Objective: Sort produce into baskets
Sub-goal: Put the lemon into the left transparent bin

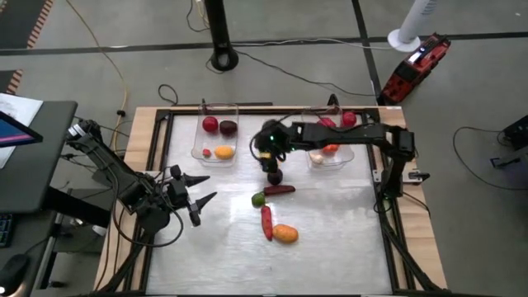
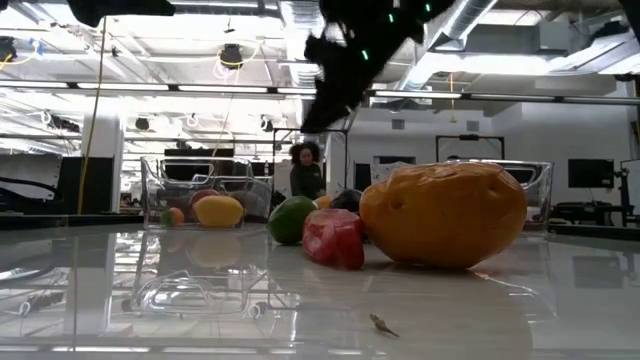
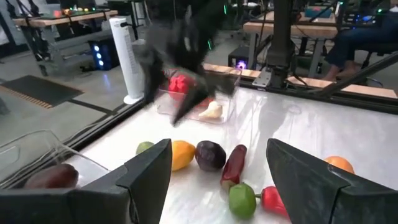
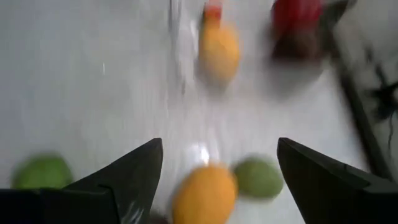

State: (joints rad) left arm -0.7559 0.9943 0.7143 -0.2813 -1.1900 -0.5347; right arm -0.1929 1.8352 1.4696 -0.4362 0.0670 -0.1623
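Several produce pieces lie on the table's middle: a dark purple round one [image 1: 275,176], a dark red chili [image 1: 279,190], a green one [image 1: 258,199], a red chili [image 1: 266,221] and an orange one [image 1: 285,234]. My right gripper [image 1: 271,157] hangs open and empty above a yellow piece [image 4: 205,193] and a green one [image 4: 258,177], and it is raised off the table in the low view [image 2: 340,70]. My left gripper [image 1: 202,190] is open and empty to the left of the pile, pointing at it [image 3: 219,149]. The left bin [image 1: 216,124] and the right bin [image 1: 337,160] each hold some produce.
The bins stand side by side at the table's far edge. A red-and-black device [image 1: 415,68] lies on the floor beyond the far right corner. Bare table top lies near the front edge [image 1: 330,264]. A person [image 2: 305,170] shows far behind the table.
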